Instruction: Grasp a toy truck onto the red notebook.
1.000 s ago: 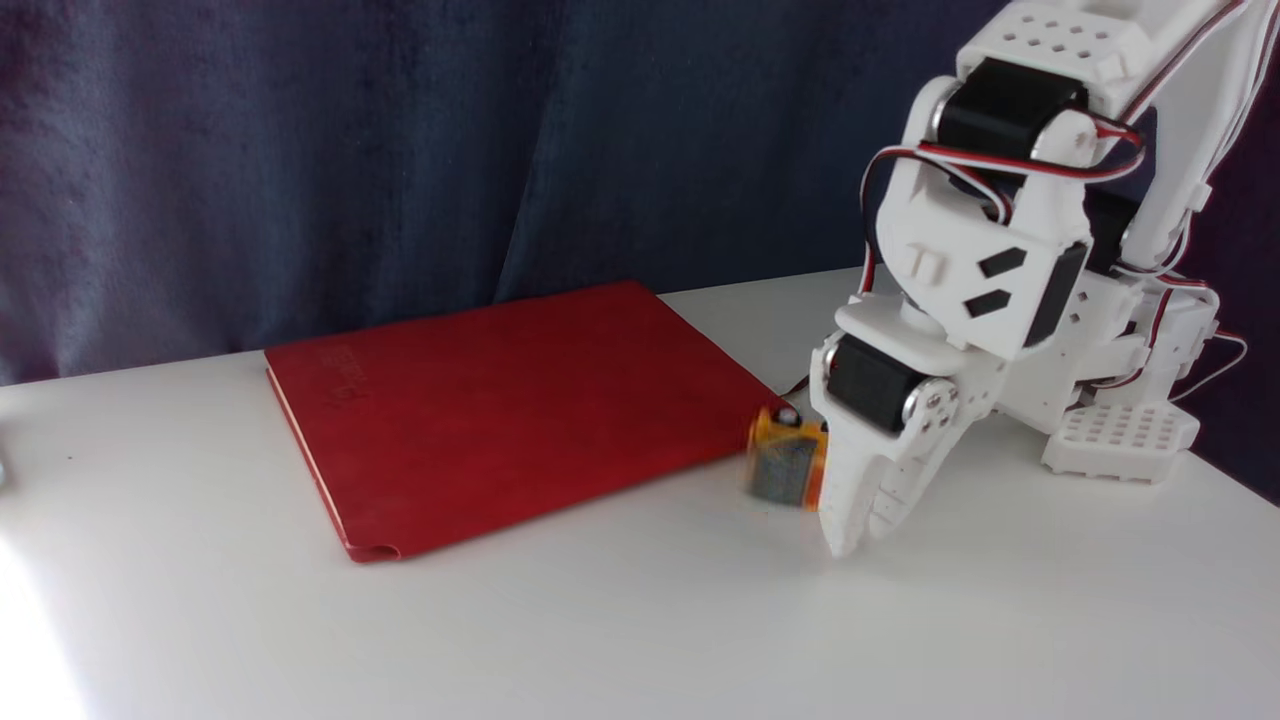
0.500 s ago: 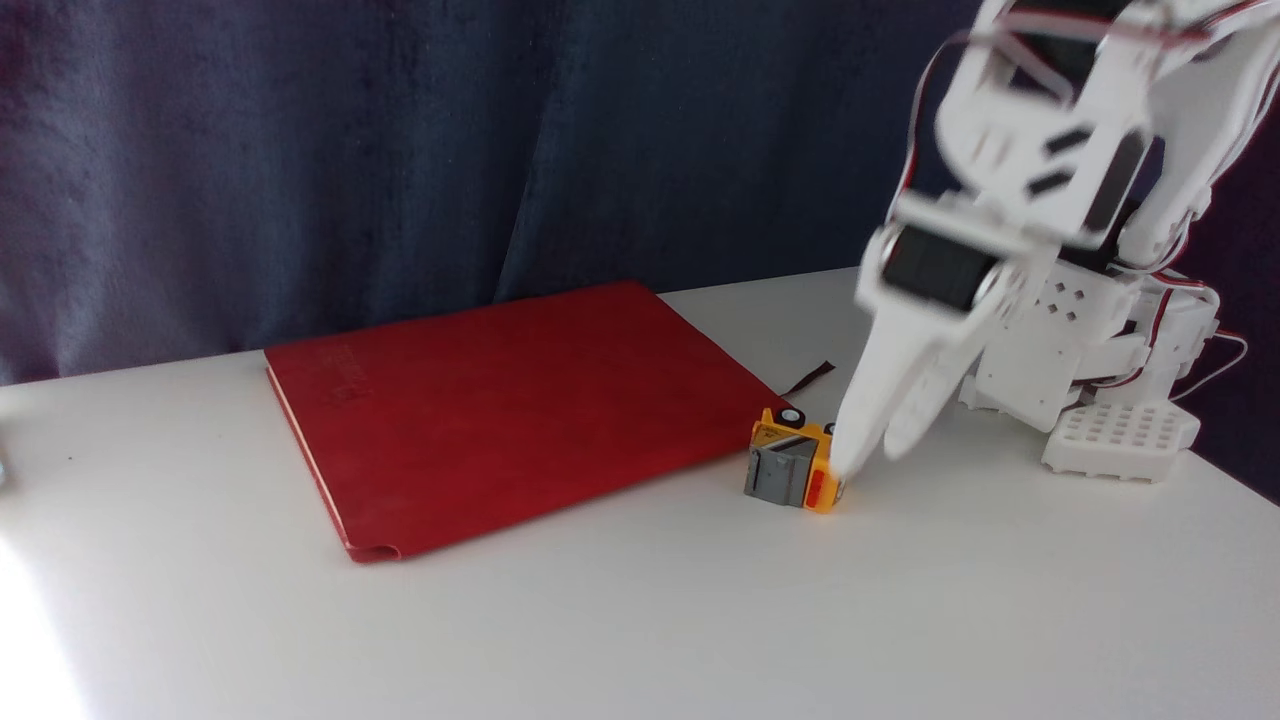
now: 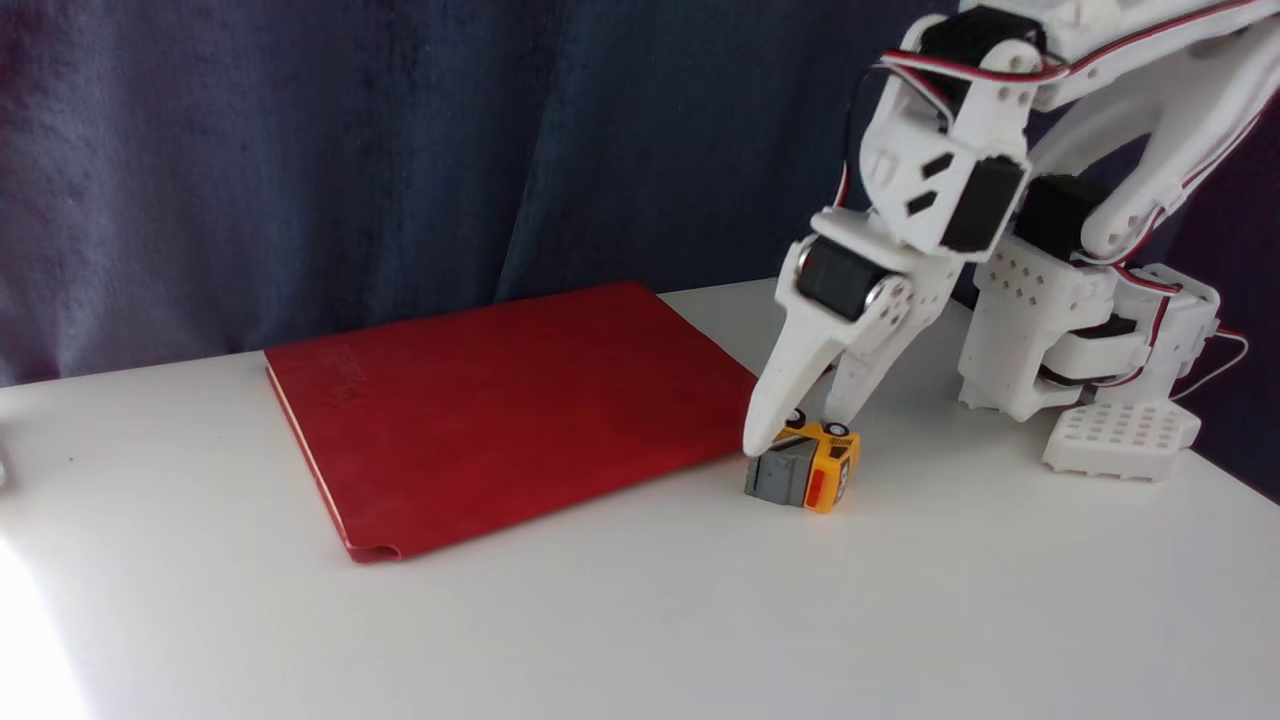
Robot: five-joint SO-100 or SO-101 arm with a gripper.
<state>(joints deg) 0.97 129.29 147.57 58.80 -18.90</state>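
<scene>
Tabletop (image 3: 600, 620), white and bare in the foreground of the fixed view, carries the scene. Nearest the camera among the objects, the toy truck (image 3: 803, 468) lies tipped on its side on the table, just off the red notebook's right-hand corner, its grey bed facing the camera, its wheels turned up and back. Directly over the truck, the white gripper (image 3: 797, 428) points down with its fingers parted narrowly, one tip at the truck's notebook-side edge and the other at its upturned wheels; whether they press on it cannot be told. The red notebook (image 3: 500, 410) lies flat and closed to the truck's left, reaching farther back. Behind and right of the truck stands the arm's base (image 3: 1100, 370), trailing red, white and black wires. Dark blue curtain (image 3: 350, 150) hangs behind the table.
</scene>
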